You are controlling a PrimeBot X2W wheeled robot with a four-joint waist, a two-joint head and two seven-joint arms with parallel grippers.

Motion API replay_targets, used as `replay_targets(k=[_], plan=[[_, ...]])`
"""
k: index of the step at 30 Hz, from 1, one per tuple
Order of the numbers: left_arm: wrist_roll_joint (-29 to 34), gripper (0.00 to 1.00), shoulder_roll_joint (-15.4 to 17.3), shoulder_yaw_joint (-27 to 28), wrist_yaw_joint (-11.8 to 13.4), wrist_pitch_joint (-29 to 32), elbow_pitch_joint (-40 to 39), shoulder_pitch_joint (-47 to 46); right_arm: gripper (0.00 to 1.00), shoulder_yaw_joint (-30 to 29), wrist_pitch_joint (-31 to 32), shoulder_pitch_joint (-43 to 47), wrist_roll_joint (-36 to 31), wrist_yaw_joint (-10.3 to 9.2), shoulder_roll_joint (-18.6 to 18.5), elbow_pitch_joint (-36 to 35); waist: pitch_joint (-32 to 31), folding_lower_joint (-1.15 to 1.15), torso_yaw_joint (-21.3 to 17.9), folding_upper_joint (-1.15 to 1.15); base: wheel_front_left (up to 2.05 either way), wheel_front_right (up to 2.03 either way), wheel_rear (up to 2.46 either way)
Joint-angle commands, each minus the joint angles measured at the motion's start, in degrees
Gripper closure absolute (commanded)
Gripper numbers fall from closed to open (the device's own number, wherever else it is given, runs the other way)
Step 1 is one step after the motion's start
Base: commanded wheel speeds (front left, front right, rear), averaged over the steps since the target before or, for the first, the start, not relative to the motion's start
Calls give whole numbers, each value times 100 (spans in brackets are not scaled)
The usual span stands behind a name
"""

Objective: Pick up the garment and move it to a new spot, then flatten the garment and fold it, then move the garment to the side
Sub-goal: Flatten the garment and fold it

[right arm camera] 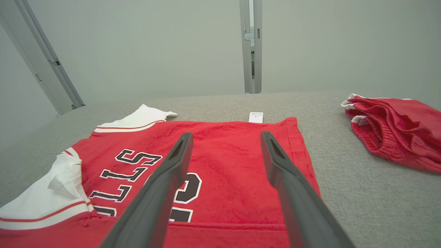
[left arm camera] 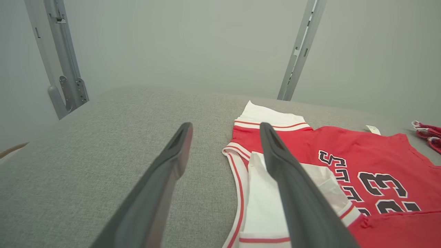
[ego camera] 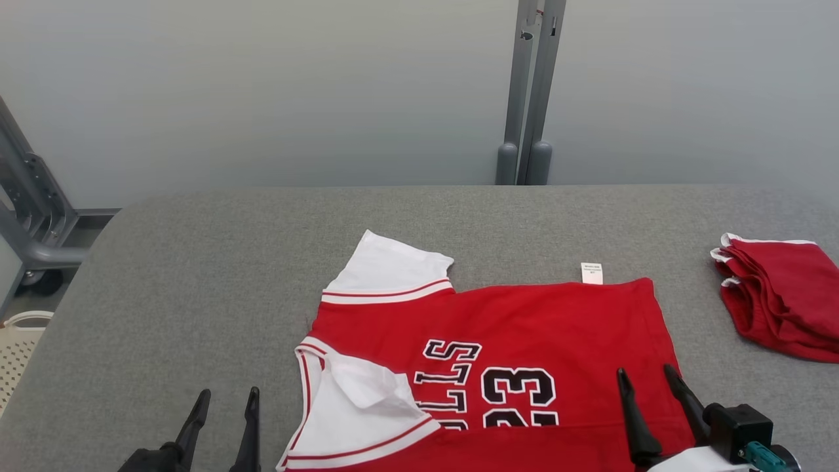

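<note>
A red jersey [ego camera: 524, 341] with white sleeves and black lettering lies on the grey table, its near edge folded over; it also appears as the jersey [left arm camera: 361, 162] and the jersey [right arm camera: 224, 155]. My left gripper [ego camera: 226, 396] hovers open just left of the jersey's white sleeve [ego camera: 354, 406], holding nothing; in its wrist view the left gripper [left arm camera: 225, 129] points over the sleeve edge. My right gripper [ego camera: 645, 373] stands open above the jersey's right part, empty; the right gripper [right arm camera: 225, 137] points toward the white label [right arm camera: 255, 117].
Folded red shorts [ego camera: 780, 295] lie at the table's right edge, also seen as the shorts [right arm camera: 396, 127]. A grey post [ego camera: 527, 92] stands behind the table [ego camera: 196, 275]. A pale basket [ego camera: 19, 347] sits on the floor at left beside a grey frame [ego camera: 33, 203].
</note>
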Motion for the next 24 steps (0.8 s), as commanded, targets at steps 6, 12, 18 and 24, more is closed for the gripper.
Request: replay_targets(k=[6, 12, 18, 24], plan=[[116, 0, -48, 34, -44, -16, 35, 49, 0, 25, 39, -36, -11, -1, -12, -30, 63, 0, -20, 0, 0, 0, 0], [154, 0, -2, -61, -51, -16, 109, -50, 0, 69, 92, -83, -83, -1, -12, -36, 141, 0, -40, 0, 0, 0, 0], [76, 0, 79, -192, -50, -16, 245, -201, 0, 20, 215, -162, -47, -1, -13, -102, 219, 0, -62, 0, 0, 0, 0], [-60, 0, 269, -667, -50, 487, 770, -947, 0, -60, 1356, -509, 64, -1, -25, -201, 350, 0, -87, 0, 0, 0, 0]])
